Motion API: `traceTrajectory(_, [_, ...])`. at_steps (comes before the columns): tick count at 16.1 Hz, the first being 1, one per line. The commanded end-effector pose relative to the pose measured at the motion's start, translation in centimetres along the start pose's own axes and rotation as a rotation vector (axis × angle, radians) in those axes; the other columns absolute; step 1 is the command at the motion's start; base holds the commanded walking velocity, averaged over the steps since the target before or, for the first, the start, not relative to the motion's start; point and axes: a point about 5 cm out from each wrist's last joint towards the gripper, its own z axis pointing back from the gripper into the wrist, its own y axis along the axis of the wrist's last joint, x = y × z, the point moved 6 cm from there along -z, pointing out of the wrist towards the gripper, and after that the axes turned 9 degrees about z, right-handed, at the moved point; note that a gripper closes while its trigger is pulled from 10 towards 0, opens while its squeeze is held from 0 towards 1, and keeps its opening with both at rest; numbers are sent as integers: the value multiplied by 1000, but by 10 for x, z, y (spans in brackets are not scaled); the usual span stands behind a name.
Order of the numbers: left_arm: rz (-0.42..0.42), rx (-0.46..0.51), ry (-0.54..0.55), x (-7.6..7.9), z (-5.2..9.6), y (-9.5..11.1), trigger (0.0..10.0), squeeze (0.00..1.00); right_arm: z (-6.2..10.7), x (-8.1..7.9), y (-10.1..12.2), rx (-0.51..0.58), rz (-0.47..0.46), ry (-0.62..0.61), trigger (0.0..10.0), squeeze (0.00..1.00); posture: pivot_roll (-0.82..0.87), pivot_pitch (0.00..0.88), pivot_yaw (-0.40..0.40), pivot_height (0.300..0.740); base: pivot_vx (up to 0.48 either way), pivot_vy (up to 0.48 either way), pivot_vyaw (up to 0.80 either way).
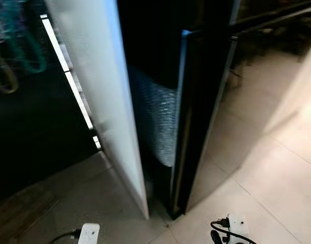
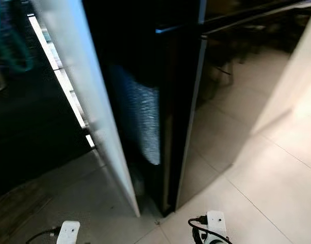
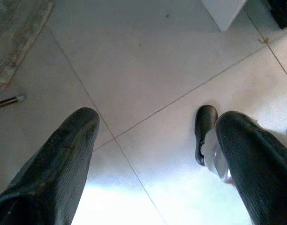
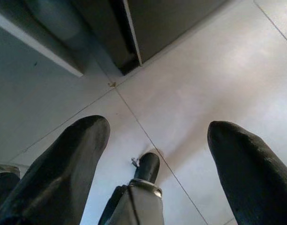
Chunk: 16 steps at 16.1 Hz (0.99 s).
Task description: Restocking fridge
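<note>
Both grippers, left and right, spread wide over pale floor tiles, holding nothing. Ahead of the jaws, fridge with white door ajar.

floor: pale glossy square tiles with thin grout lines | left side: dark glass panel reflecting blurred teal loops | by the floor's edge: worn beige strip | beside it: thin dark stick with a pale tip
</note>
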Motion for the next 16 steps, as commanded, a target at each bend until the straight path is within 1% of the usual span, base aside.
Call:
traceTrajectory(1, [-2,-3,19,-7,0,0,10000,0,-1,-2,3,3,9,3,10000,0,-29,0,24,740,0,0,788])
traceTrajectory(3, [-1,6,19,-7,-1,5,10000,0,-2,-3,4,-6,19,0,10000,0,-29,8,21,740,0,0,791])
traceTrajectory(6, [22,10,34,-10,-1,7,10000,0,-3,-6,7,-10,6,6,10000,0,-33,14,17,740,0,0,794])
traceTrajectory(16, [24,22,23,-3,-1,10,10000,0,-2,-5,5,-14,14,14,10000,0,-30,8,12,740,0,0,800])
